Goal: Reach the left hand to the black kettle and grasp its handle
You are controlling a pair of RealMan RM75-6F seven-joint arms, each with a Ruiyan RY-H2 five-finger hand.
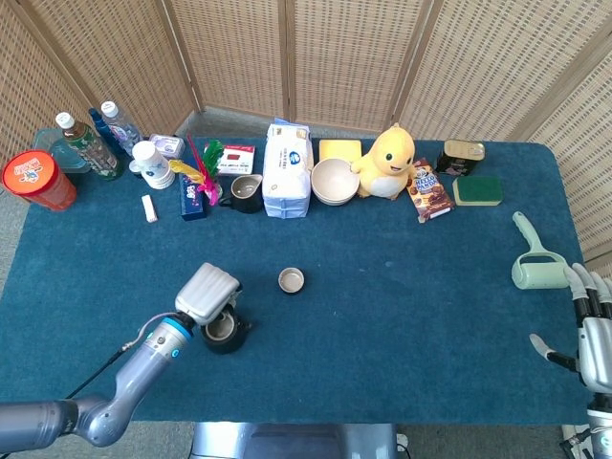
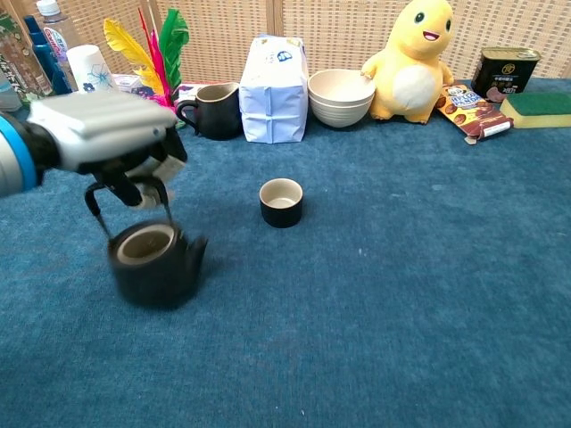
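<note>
The black kettle (image 1: 226, 331) (image 2: 153, 265) is lidless, and its thin bail handle (image 2: 164, 198) rises into my left hand (image 1: 208, 291) (image 2: 105, 135). That hand's fingers are curled around the handle, gripping it from above. In the chest view the kettle looks blurred and hangs off the cloth, its spout turned right. My right hand (image 1: 591, 330) rests at the table's right edge with fingers spread and nothing in it; only the head view shows it.
A small black cup (image 1: 291, 279) (image 2: 281, 202) stands just right of the kettle. Along the back stand bottles, paper cups (image 2: 88, 69), feathers, a black mug (image 2: 211, 109), a tissue pack (image 2: 273, 88), bowls (image 2: 341, 96) and a yellow dinosaur toy (image 2: 412, 61). A lint roller (image 1: 532, 258) lies far right.
</note>
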